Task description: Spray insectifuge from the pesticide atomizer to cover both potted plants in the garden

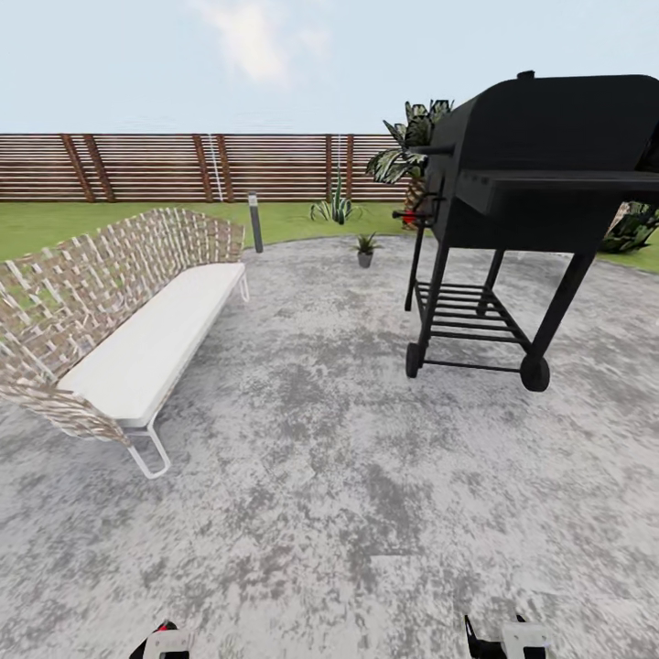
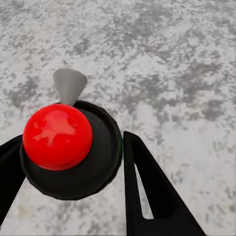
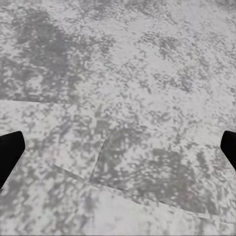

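The pesticide atomizer [image 2: 73,147] sits between my left gripper's [image 2: 72,140] two black fingers [image 2: 147,191]. I look down on its round black sprayer top, with a red knob and a grey nozzle pointing away over the paving. A bit of that red also peeks out at the left gripper [image 1: 163,641] at the head view's lower edge. My right gripper [image 1: 499,641] hangs low over the patio, and its fingertips [image 3: 10,152] stand far apart with nothing between them. One small potted plant [image 1: 365,247] stands at the patio's far edge.
A woven sofa with a white cushion [image 1: 119,320] lines the left side of the grey patio [image 1: 329,476]. A black grill on wheels [image 1: 513,210] stands at the right. Beyond are lawn, a grey bollard lamp [image 1: 255,221], a spiky plant [image 1: 335,209], leafy palms [image 1: 412,146] and a brown slatted fence [image 1: 183,167].
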Robot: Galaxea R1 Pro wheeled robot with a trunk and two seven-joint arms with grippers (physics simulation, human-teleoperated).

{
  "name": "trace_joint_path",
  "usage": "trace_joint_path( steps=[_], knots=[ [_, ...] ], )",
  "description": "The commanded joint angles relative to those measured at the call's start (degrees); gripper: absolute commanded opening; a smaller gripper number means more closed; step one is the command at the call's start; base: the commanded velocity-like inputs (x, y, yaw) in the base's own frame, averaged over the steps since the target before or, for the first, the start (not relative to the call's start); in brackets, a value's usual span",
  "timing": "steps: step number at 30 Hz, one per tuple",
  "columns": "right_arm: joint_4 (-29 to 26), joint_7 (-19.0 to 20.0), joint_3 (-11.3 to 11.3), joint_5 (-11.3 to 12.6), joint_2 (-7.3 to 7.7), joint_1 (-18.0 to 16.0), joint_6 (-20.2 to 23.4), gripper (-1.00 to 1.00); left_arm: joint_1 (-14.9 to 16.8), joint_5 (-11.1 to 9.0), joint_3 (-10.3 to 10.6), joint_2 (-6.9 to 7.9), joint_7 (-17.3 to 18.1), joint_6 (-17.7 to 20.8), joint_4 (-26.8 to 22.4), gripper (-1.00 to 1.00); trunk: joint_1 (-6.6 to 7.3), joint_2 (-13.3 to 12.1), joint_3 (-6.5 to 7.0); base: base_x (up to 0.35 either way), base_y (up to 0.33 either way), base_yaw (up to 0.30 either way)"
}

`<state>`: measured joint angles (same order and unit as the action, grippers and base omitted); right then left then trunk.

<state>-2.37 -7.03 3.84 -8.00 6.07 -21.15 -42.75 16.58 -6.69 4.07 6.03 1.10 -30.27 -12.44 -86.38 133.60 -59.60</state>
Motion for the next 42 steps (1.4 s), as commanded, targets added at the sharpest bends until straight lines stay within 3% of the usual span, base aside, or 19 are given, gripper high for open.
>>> trace_joint_path(
  steps=[1,12,24,42],
  knots=[
    [0.04,-0.26,0.38,-0.61,-0.01,-0.03,-0.14,1.00,0.03,-0.60,0.41,0.04,0.11,-0.20,0.04,-1.00,-0.02,0.02,-0.05,0.340,0.011,0.000],
    [0.00,-0.26,0.38,-0.61,-0.01,-0.03,-0.14,1.00,-0.05,-0.60,0.41,0.06,0.13,-0.40,0.01,-1.00,-0.02,0.02,-0.05,0.322,0.079,0.000],
    [0.03,-0.26,0.38,-0.61,-0.01,-0.03,-0.14,1.00,-0.05,-0.60,0.41,0.05,0.13,-0.32,0.04,-1.00,-0.02,0.02,-0.05,0.033,0.018,0.000],
    [0.01,-0.26,0.38,-0.61,-0.01,-0.03,-0.14,1.00,-0.05,-0.60,0.41,0.05,0.13,-0.31,0.04,-1.00,-0.02,0.02,-0.05,0.218,0.236,0.000]
  ],
)
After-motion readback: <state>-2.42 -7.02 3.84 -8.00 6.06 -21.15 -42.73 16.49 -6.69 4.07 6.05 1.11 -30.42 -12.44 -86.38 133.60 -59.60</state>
